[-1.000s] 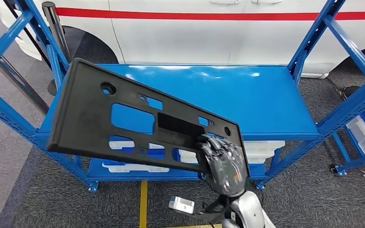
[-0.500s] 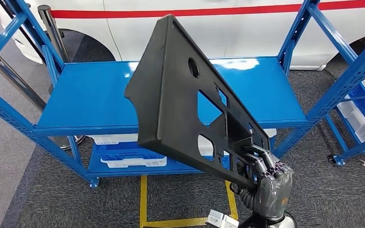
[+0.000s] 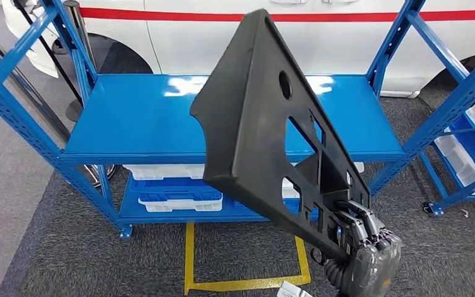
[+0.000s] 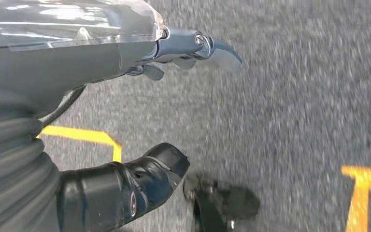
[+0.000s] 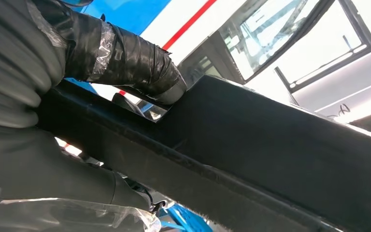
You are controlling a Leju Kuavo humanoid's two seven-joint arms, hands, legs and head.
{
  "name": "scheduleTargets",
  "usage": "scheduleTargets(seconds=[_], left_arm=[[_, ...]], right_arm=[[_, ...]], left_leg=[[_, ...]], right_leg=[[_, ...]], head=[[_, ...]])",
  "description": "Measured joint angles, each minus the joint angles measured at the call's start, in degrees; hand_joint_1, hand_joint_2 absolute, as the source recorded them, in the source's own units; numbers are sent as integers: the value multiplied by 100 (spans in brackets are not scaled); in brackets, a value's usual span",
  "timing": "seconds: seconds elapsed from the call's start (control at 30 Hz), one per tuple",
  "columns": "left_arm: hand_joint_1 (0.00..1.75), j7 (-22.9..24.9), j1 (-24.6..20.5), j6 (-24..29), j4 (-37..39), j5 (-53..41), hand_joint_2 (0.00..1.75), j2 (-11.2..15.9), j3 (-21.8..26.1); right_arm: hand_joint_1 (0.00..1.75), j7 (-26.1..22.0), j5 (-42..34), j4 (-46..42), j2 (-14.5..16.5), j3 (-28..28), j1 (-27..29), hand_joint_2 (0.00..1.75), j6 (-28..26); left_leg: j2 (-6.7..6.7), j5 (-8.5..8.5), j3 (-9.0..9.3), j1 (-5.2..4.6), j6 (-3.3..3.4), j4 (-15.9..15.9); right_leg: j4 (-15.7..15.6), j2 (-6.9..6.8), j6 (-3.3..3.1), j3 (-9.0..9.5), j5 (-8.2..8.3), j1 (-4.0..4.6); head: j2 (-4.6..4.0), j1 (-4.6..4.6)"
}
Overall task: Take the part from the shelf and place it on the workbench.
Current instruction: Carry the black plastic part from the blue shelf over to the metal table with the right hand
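Two blue steel shelf racks frame the scene: main shelf (image 3: 136,124) dead ahead with a glossy flat deck, second rack (image 3: 464,105) off to the right. White car (image 3: 222,37) with a red stripe sits behind them. Floor is grey speckled carpet (image 3: 62,247) with yellow tape lines (image 3: 247,283).

Part (image 3: 266,124): big flat black plastic panel, matte, rounded rim, two round holes plus several rectangular cutouts. It's off the shelf, held up in the air in front of the deck, tilted steeply with its far corner highest.

Right hand (image 3: 362,238) grips the panel's lower end, silver-grey fingers hooked through a cutout, thumb (image 5: 125,53) pressed on the panel edge.

White trays (image 3: 176,198) on the lower shelf level.

Left hand (image 4: 125,121) hangs over carpet, fingers apart, holding nothing.
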Motion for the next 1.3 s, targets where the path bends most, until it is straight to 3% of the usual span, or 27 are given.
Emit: scheduleTargets(seconds=[0.07,0.1,0.13,0.23,0.27,0.37,0.43,0.53,0.57,0.6,0.63,0.73,0.77,0.9,0.97,1.03,1.07,1.1,1.13,1.17,1.23,1.3], left_arm=[[0,27,5,-113,-1,-113,175,4,-91],[0,42,10,-163,-2,-157,175,14,-130],[0,59,12,-192,-2,-189,175,19,-161],[0,108,19,-220,-2,-237,175,17,-244],[0,121,18,-217,-2,-238,175,15,-256],[0,176,15,-200,-2,-236,175,19,-273],[0,215,20,-186,-2,-231,175,36,-275],[0,249,23,-164,-2,-224,175,57,-275],[0,256,23,-160,-2,-224,175,60,-275],[0,263,23,-155,-2,-225,175,62,-275],[0,273,23,-150,-2,-225,175,64,-275],[0,322,14,-137,-2,-222,175,88,-275],[0,336,12,-136,-2,-219,175,95,-275],[0,365,9,-138,-2,-210,175,107,-275],[0,375,6,-139,-2,-201,175,115,-275],[0,392,3,-139,-2,-191,175,128,-275],[0,401,2,-138,-2,-189,175,134,-275],[0,411,2,-138,-2,-186,175,139,-275],[0,417,3,-138,-2,-184,175,143,-275],[0,420,3,-139,-2,-182,175,146,-275],[0,423,1,-139,-2,-179,175,147,-275],[0,423,-5,-139,-2,-176,175,149,-275]], right_arm=[[175,12,-48,-15,15,-50,13,175,0],[175,22,-69,-12,15,-62,12,175,0],[175,36,-82,-9,14,-67,8,175,0],[175,71,-129,-2,14,-72,-15,175,0],[175,80,-155,-2,14,-73,-24,175,0],[175,97,-253,1,12,-75,-39,175,0],[175,81,-343,2,9,-73,-51,175,0],[175,15,-438,2,8,-71,-61,175,0],[175,-18,-452,2,8,-73,-60,175,0],[175,-51,-465,2,8,-77,-60,175,0],[175,-84,-478,2,8,-83,-60,175,0],[175,-150,-547,-2,8,-106,-60,175,-2],[175,-163,-575,-3,8,-110,-60,175,-2],[175,-181,-652,-7,5,-120,-60,175,-6],[175,-175,-669,-8,2,-127,-60,175,-7],[175,-169,-679,0,-13,-133,-61,175,-7],[175,-164,-685,9,-24,-135,-61,175,-7],[175,-157,-695,19,-37,-137,-61,175,-7],[175,-147,-707,27,-51,-137,-62,175,-7],[175,-131,-721,31,-63,-137,-66,175,-7],[175,-98,-748,37,-88,-136,-87,175,-7],[175,-81,-762,43,-107,-133,-108,175,-7]], left_leg=[[15,129,-157,-15,50,5],[17,180,-225,-26,48,10],[15,212,-268,-30,38,12],[8,291,-337,-38,-22,11],[6,317,-342,-36,-55,8],[4,376,-360,-19,-167,0],[-2,182,-454,-12,-224,181],[-6,-511,-786,-1,-272,1140],[-6,-634,-850,1,-286,1422],[-5,-639,-827,1,-295,1529],[-5,-542,-696,2,-300,1419],[-7,-187,54,-9,-262,315],[-11,-149,194,-20,-236,65],[-6,-62,177,-18,-103,-99],[16,34,113,9,-25,-133],[28,114,6,-1,14,-118],[31,152,-49,-5,14,-105],[34,184,-106,-7,8,-89],[33,209,-155,-6,-2,-69],[32,228,-195,-4,-15,-48],[27,261,-254,-10,-59,-7],[25,305,-294,-21,-127,7]], right_leg=[[820,9,38,-219,-572,-26],[1010,9,42,-201,-657,-33],[822,9,29,-14,-553,-34],[-367,22,-55,806,-233,-2],[-595,27,-84,937,-203,21],[-713,25,-177,928,-135,53],[-763,7,-272,870,-43,26],[-773,-16,-346,716,81,27],[-762,-21,-346,658,118,32],[-744,-26,-343,598,151,35],[-718,-27,-334,538,178,35],[-608,-28,-288,393,230,34],[-581,-30,-261,368,248,41],[-530,-21,-124,306,299,47],[-212,-1,-69,176,9,33],[479,11,-24,-57,-472,2],[785,11,-4,-137,-631,-15],[928,11,10,-133,-681,-30],[846,11,16,-15,-619,-43],[557,11,15,204,-481,-55],[-230,16,-10,691,-258,-53],[-616,25,-58,877,-188,-23]], head=[[0,1],[0,0],[0,-1],[0,-2],[0,0],[0,1],[0,-8],[0,-27],[0,-26],[0,-26],[0,-26],[0,-26],[0,-23],[0,-20],[0,-15],[0,-11],[0,-12],[0,-13],[0,-12],[0,-12],[0,-12],[0,-14]])
